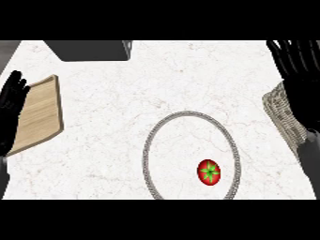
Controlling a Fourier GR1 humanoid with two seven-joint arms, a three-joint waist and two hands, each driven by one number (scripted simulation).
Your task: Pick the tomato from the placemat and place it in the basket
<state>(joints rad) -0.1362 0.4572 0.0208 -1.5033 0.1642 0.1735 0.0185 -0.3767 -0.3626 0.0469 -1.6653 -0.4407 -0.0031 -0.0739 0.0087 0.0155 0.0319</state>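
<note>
Tomato (pixel 209 172) on round placemat (pixel 190 114); right hand (pixel 306 79) open over basket (pixel 278 110), left hand (pixel 6 105) open, both empty

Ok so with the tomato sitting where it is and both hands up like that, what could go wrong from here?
The tomato is round and lies near the placemat rim, so a nudge might roll it off toward the counter's front edge. The right hand is open over the basket and its forearm hides much of it, so the drop spot is hard to judge. The left hand rests over the wooden board.
</note>
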